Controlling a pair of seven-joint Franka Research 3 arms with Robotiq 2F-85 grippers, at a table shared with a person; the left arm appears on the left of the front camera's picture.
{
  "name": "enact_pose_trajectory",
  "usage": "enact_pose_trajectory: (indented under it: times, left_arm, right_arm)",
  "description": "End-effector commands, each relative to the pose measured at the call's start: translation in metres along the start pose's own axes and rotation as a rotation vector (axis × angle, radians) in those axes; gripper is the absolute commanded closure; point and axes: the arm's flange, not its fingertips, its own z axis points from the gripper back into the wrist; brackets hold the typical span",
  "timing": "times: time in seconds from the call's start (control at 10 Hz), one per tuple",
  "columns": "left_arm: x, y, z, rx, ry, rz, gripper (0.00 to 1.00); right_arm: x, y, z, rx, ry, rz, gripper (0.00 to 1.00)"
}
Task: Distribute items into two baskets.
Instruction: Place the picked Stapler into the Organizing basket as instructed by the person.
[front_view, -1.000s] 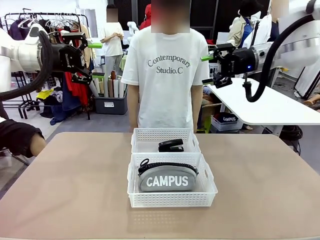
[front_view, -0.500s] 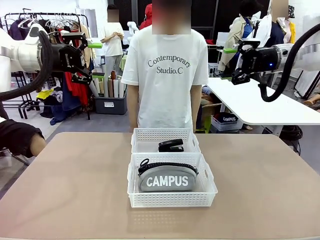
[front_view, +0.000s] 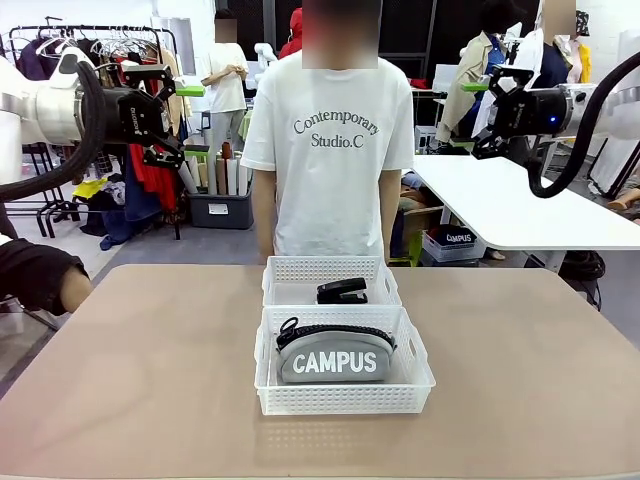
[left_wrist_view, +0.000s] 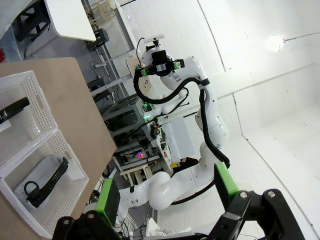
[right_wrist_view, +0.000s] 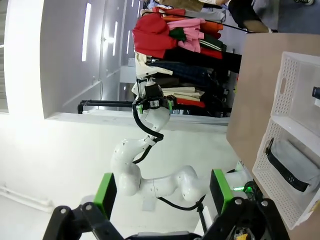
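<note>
Pouch (front_view: 335, 355): grey, lettered "CAMPUS", lying in the near basket (front_view: 345, 398); long axis across the table, zipper uppermost.
Stapler (front_view: 342, 291): black, lying in the far basket (front_view: 332, 268); long axis also across the table.
Baskets: touching end to end on the table (front_view: 150, 370) centre line, one item in each; distribution judged complete.
Person (front_view: 330, 150): standing just behind the far basket, arms at sides.
Left gripper (front_view: 165, 110): raised high at the left, jaws wide, holding nothing; items lie well below and towards the centre.
Right gripper (front_view: 490, 115): raised high at the right, jaws wide, holding nothing; likewise well apart from both items.
Nearer arm: neither clearly; baskets sit roughly midway between both.
</note>
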Motion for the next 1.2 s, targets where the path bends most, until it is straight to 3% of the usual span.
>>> enact_pose_trajectory:
  times: [0.0, 0.3, 0.4, 1.1]
  left_arm:
    - [-0.0013, -0.0014, 0.0, -0.002, 0.0, -0.002, 0.0]
    - [-0.0013, -0.0014, 0.0, -0.002, 0.0, -0.002, 0.0]
    - [-0.0013, -0.0014, 0.0, -0.002, 0.0, -0.002, 0.0]
    - [-0.0013, -0.0014, 0.0, -0.002, 0.0, -0.002, 0.0]
  right_arm:
    - [0.0027, 0.0195, -0.0056, -0.014, -0.025, -0.015, 0.0]
    - [0.0075, 0.0158, -0.0131, -0.066, -0.01, -0.008, 0.0]
    - [0.0009, 0.0161, -0.0048, -0.015, -0.011, 0.015, 0.0]
    - [0.0009, 0.0161, -0.0048, -0.015, -0.011, 0.015, 0.0]
